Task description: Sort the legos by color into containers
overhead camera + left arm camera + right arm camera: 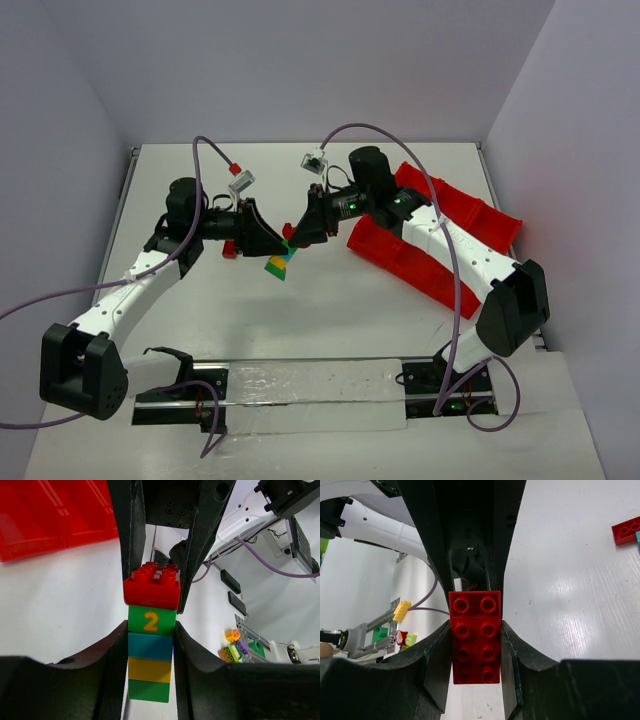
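Mid-table, the left gripper (150,625) is clamped on the flat sides of a brick stack (150,652): green with a yellow 2, then teal, yellow, green. The right gripper (476,626) is squeezed tight on the red brick (475,650) studded onto the stack's end. My read is that they're nose to nose so one arm anchors the stack while the other pops the red one off, since you can't sort colours that are stuck together. The bricks are chunky glossy hard plastic with round studs and straight walls, an easy grip for those curved black fingers. The red tray (395,255) sits to the right, angled, shallow and divided, and the compartments I can see look bare. A loose red brick (229,250) lies on the white table (330,310) just left of the action
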Controlling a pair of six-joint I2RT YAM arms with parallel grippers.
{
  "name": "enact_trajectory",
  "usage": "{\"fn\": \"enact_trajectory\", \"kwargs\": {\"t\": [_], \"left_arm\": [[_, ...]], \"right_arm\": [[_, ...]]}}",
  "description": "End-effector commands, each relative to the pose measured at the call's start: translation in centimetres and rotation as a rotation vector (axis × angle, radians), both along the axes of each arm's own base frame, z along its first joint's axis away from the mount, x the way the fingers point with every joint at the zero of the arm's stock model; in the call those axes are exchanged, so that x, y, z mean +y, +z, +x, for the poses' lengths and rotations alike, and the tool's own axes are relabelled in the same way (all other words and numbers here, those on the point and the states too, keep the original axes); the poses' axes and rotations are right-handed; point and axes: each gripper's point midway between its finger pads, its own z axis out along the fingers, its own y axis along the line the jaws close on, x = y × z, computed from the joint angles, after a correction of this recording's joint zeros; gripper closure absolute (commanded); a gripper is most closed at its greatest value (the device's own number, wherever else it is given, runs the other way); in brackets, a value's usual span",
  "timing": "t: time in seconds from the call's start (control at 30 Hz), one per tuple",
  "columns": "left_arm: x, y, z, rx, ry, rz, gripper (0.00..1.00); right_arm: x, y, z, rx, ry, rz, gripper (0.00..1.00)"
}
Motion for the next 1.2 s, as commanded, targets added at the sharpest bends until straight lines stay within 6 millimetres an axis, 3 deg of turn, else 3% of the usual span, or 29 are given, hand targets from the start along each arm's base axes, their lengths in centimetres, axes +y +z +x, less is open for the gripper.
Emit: {"fn": "enact_trajectory", "kwargs": {"t": [0.0,0.37,0.67,0.97,1.07,1.17], "left_arm": [[0.0,1.1,0.1,-0.067,0.018,-0.009,1.00],[0.3,1.0,-0.5,-0.080,0.032,-0.008,1.00],[0.2,1.1,-0.3,-0.078,0.039,-0.012,1.00],[0.4,0.9,0.1,-0.074,0.060,0.002,1.00],[0.5,0.8,0.3,-0.073,0.069,0.004,1.00],[0.7,0.5,1.8,-0.070,0.155,0.037,1.00]], "right_arm": [[-0.2,2.4,1.1,-0.045,-0.030,0.042,0.87],[-0.3,3.7,2.5,-0.014,-0.053,0.103,0.86],[0.0,4.5,2.4,0.024,0.003,0.161,0.84],[0.0,4.1,3.1,0.043,-0.018,0.145,0.84],[-0.2,3.8,4.0,0.035,-0.082,0.114,0.84],[-1.0,3.0,6.5,0.005,-0.272,0.031,0.84]]}}
